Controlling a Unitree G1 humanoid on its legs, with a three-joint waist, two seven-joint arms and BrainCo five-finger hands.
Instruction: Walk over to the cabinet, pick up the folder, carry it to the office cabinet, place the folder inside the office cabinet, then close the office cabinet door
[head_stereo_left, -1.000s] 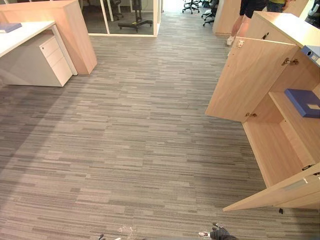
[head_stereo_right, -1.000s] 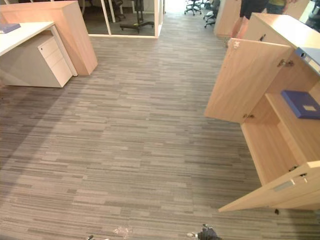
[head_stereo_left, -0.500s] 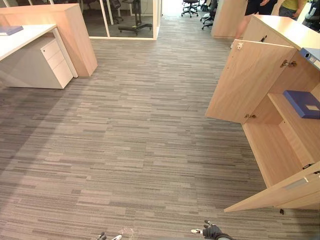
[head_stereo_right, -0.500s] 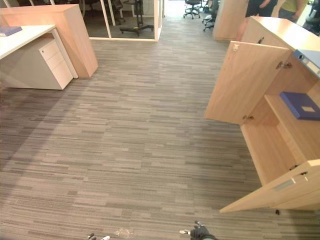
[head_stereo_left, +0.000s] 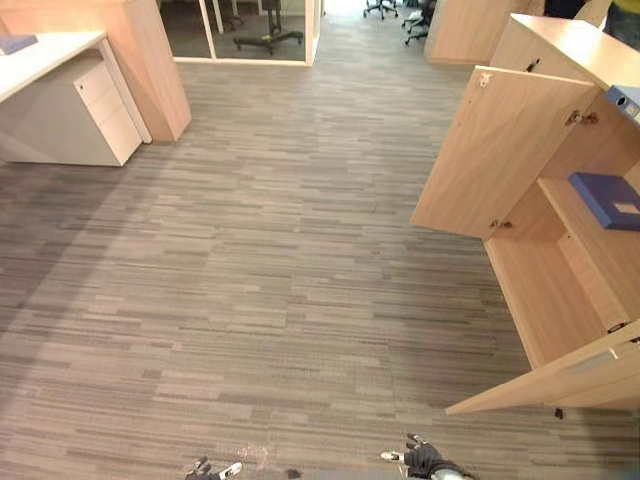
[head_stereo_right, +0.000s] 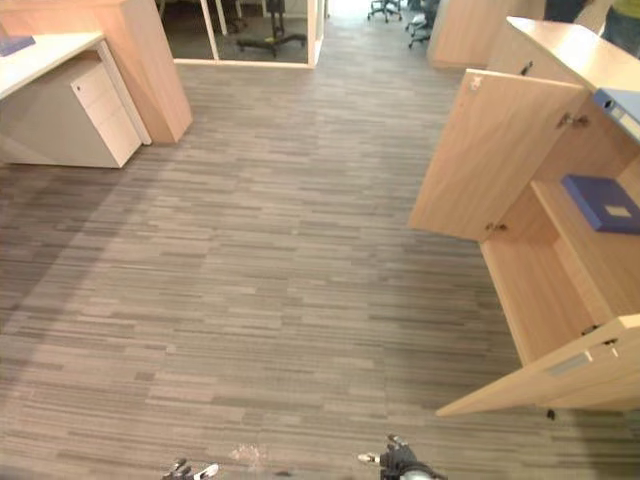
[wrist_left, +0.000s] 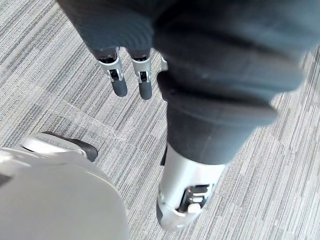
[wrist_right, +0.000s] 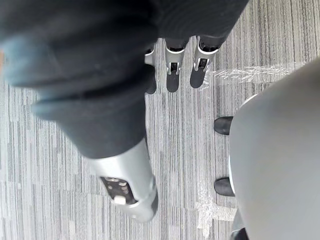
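Note:
The wooden office cabinet (head_stereo_left: 556, 280) stands at the right with both doors open, one door (head_stereo_left: 500, 150) swung toward the room and the other (head_stereo_left: 560, 378) near the bottom right. A blue folder (head_stereo_left: 607, 199) lies flat on its inner shelf. A second folder (head_stereo_left: 626, 100) rests on the cabinet's top. My left hand (wrist_left: 131, 80) and right hand (wrist_right: 172, 75) hang low over the carpet with straight fingers and hold nothing. They also show at the lower edge as the left hand (head_stereo_left: 213, 468) and right hand (head_stereo_left: 420, 458), far from the cabinet.
A white desk with a drawer unit (head_stereo_left: 85, 100) stands at the far left, with a blue item (head_stereo_left: 15, 44) on its top. Beside the desk is a wooden partition (head_stereo_left: 150, 50). Office chairs (head_stereo_left: 415, 15) and a glass wall (head_stereo_left: 260, 30) lie at the back. Wide grey carpet (head_stereo_left: 270, 260) lies between.
The whole picture has shifted, so the camera has moved; the person at the back is now mostly out of view. My hands show a little more at the lower edge. The folder and doors stay put.

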